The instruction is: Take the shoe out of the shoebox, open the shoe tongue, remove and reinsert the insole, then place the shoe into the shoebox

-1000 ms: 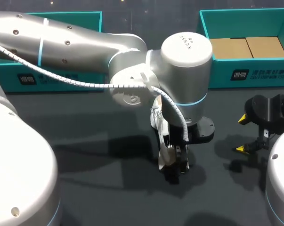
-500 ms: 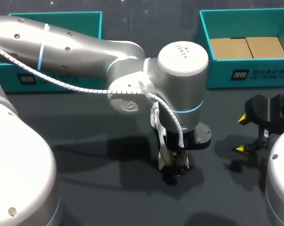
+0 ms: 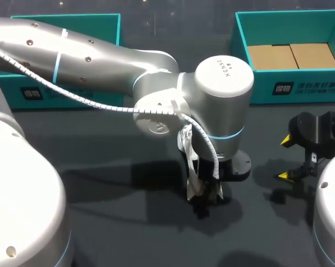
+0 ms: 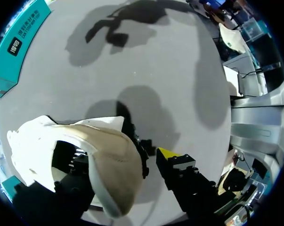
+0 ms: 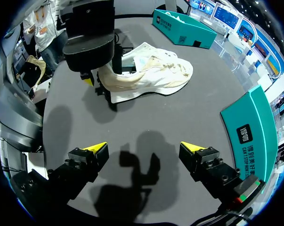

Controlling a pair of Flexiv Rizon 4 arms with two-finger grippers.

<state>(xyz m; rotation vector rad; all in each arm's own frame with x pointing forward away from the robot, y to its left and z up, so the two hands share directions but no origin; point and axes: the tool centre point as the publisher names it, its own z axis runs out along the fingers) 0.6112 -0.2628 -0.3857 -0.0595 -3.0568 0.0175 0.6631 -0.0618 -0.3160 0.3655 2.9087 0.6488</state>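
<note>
Far-left corner of the desk (image 3: 111,222): teal box (image 3: 73,18), mostly covered by the L arm (image 3: 100,61), which sweeps in to mid-desk. L gripper (image 3: 205,196) points straight down there, closing on the shoe's heel. The beige end is the shoe's heel. Only one yellow tip (image 4: 167,152) shows, just beside the heel; the other finger is in the shoe's opening.

Shoe's on the desk about mid-way across, right under the L wrist. Long axis runs near edge to far edge, rounded end toward the far edge. Toe. The gripper sits at the shoe's near end.

From the head cam the shoe is nearly all blocked by the wrist; only white bits peek out.

Far-right corner: second teal box (image 3: 300,89) w/ brown cardboard (image 3: 292,55) inside. R gripper (image 5: 144,149) hangs near the right edge, spread wide, nothing in it, well apart from the shoe.
</note>
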